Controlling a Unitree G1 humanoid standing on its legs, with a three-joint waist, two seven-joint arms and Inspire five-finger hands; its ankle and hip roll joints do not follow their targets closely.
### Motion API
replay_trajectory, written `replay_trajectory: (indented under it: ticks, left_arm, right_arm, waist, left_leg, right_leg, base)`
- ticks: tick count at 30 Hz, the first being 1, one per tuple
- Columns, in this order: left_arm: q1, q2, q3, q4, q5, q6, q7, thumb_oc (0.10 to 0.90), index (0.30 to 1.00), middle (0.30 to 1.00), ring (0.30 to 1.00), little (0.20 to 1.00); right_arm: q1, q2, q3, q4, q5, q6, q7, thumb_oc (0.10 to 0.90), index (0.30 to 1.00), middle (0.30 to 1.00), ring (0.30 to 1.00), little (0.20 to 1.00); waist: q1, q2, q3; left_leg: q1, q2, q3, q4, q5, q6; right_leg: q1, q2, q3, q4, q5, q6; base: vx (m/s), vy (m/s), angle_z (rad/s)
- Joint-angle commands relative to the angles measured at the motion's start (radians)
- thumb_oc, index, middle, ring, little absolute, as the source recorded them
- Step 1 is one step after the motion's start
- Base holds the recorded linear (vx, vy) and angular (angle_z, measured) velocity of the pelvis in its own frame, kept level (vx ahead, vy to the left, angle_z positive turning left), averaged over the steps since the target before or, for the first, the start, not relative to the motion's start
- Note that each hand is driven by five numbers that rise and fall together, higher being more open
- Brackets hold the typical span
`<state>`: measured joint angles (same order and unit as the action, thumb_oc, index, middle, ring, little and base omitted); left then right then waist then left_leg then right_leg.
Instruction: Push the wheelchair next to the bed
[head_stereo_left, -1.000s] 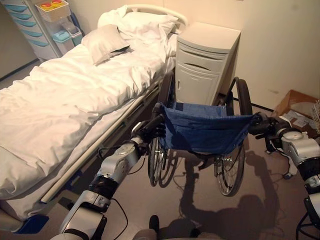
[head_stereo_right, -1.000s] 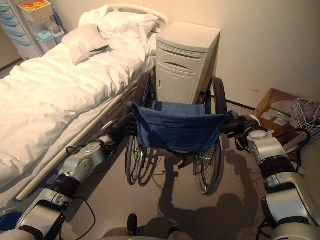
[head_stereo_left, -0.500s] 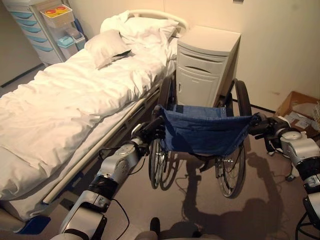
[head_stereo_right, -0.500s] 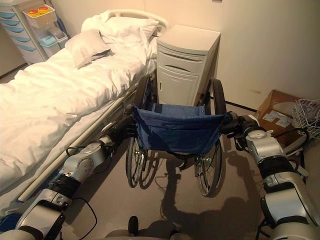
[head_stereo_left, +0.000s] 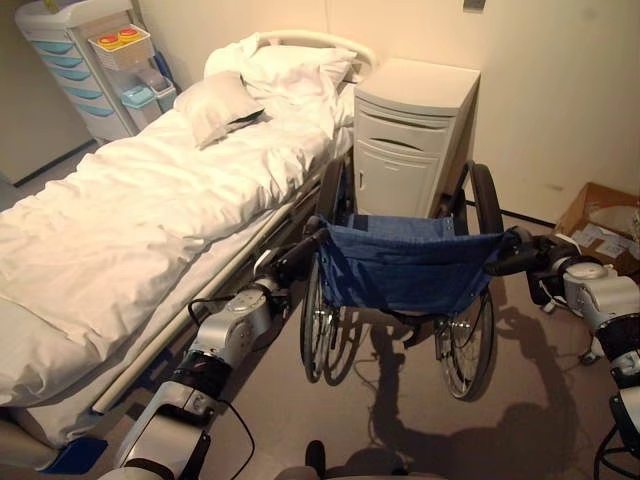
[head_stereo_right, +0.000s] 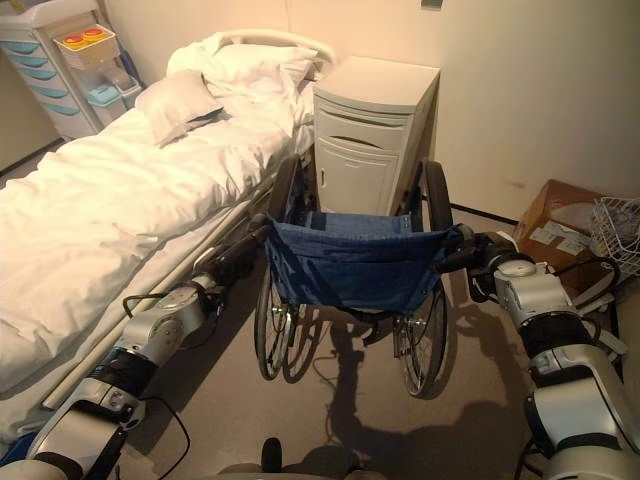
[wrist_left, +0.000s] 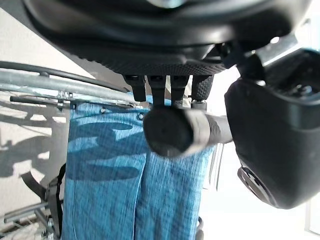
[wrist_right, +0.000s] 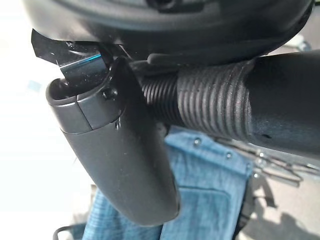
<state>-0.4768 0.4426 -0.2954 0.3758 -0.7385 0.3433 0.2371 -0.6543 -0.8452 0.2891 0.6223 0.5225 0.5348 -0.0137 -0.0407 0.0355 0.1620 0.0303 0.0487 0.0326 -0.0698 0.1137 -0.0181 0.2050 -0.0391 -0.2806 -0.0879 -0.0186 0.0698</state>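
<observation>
The wheelchair, with a blue cloth back and large black wheels, stands beside the white bed, its front facing a bedside cabinet. My left hand is opening and letting go of the left push handle. On the other side my right hand is opening at the ribbed right push handle, the thumb held away from it. The wheelchair's left wheel sits close to the bed frame.
A cream bedside cabinet stands against the wall just ahead of the wheelchair. A drawer cart is at the bed's far side. A cardboard box and a wire basket lie on the floor at the right.
The whole picture has shifted down a little, so the camera moved. Both hands have opened and are letting go of the push handles. The wheelchair stays between bed and cabinet much as before.
</observation>
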Motion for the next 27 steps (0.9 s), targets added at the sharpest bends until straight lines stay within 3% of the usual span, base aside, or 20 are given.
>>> replay_trajectory:
  ticks: [1,9,18,21,27]
  left_arm:
    - [-0.084,0.132,0.143,-0.008,0.079,-0.191,0.015,0.8,0.9,0.9,0.9,0.9]
    - [-0.064,0.281,0.211,-0.005,0.159,-0.189,-0.021,0.8,0.9,0.9,0.9,0.9]
    - [-0.045,0.355,0.276,0.042,0.115,-0.222,-0.044,0.8,0.9,0.9,0.9,0.9]
    - [-0.045,0.367,0.285,0.053,0.102,-0.232,-0.049,0.8,0.9,0.9,0.9,0.9]
    - [-0.041,0.379,0.285,0.039,0.092,-0.226,-0.047,0.8,0.9,0.9,0.9,0.9]
  right_arm:
    - [-0.067,0.113,-0.054,-0.091,0.099,-0.047,0.039,0.8,0.9,0.9,0.9,0.9]
    - [-0.026,-0.052,-0.156,-0.13,0.013,-0.039,0.011,0.8,0.9,0.9,0.9,0.9]
    - [-0.006,-0.158,-0.284,-0.143,0.034,-0.079,-0.085,0.8,0.9,0.9,0.9,0.9]
    - [0.0,-0.189,-0.299,-0.138,-0.034,-0.097,-0.099,0.8,0.9,0.9,0.9,0.9]
    - [-0.002,-0.265,-0.273,-0.138,-0.352,-0.113,-0.129,0.8,0.9,0.9,0.9,0.9]
  waist:
    - [0.081,-0.062,-0.123]
    - [0.055,-0.067,-0.133]
    - [0.032,-0.069,-0.143]
    - [0.028,-0.07,-0.147]
    - [0.022,-0.072,-0.148]
  left_leg:
    - [0.109,-0.043,0.045,-0.017,-0.076,-0.031]
    - [0.122,-0.05,0.071,-0.017,-0.099,-0.018]
    - [0.128,-0.056,0.09,-0.017,-0.118,-0.006]
    - [0.127,-0.057,0.096,-0.017,-0.121,-0.003]
    - [0.124,-0.059,0.106,-0.017,-0.123,0.003]
  right_leg:
    - [-0.038,-0.015,0.048,0.001,0.066,-0.006]
    - [-0.042,-0.015,0.08,0.001,0.069,0.003]
    - [-0.052,-0.016,0.121,0.001,0.074,0.012]
    - [-0.058,-0.016,0.132,0.001,0.078,0.016]
    - [-0.07,-0.014,0.154,0.001,0.085,0.02]
  base:
    - [0.0,0.0,0.0]
    - [0.0,0.012,-0.01]
    - [-0.01,0.024,0.04]
    - [-0.02,0.018,0.09]
    - [-0.01,0.002,0.01]
